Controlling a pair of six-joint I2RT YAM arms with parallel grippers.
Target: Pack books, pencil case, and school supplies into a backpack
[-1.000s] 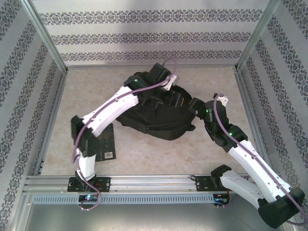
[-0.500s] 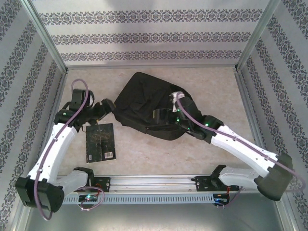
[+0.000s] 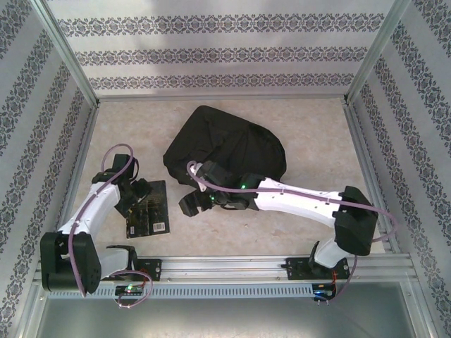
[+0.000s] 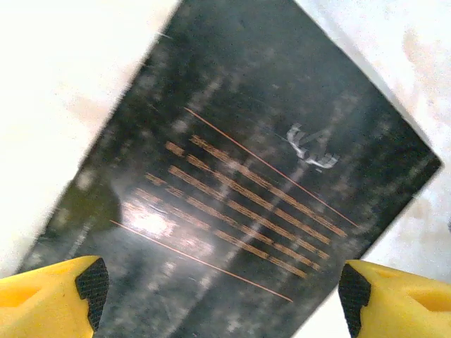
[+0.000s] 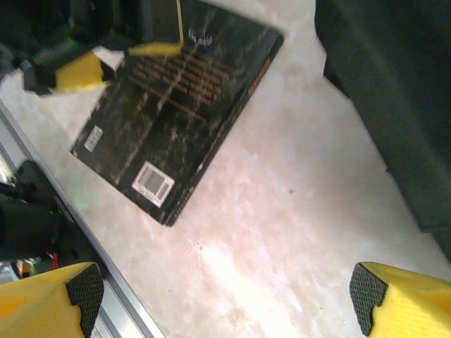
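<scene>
A black-covered book [image 3: 149, 208] with orange lettering lies flat on the table, left of the backpack [image 3: 232, 148]. My left gripper [image 3: 137, 192] hovers over the book's far end, open; the cover [image 4: 232, 162] spreads between its yellow fingers [image 4: 67, 299]. My right gripper [image 3: 189, 204] reaches across in front of the backpack and stands open above bare table [image 5: 282, 232], just right of the book [image 5: 176, 105]. In the right wrist view the left gripper's yellow fingers [image 5: 77, 72] sit over the book, and the backpack [image 5: 394, 84] is at the right. Pencil case and school supplies are out of view.
An aluminium rail [image 3: 225, 266] runs along the table's near edge, close to the book's near end. Patterned walls [image 3: 211, 53] with metal posts close in the table on three sides. Bare table [image 3: 317, 134] lies right of the backpack.
The left arm left the backpack, swung left and came down over the book, its jaws opening wider. The right arm swept left across the front of the backpack.
</scene>
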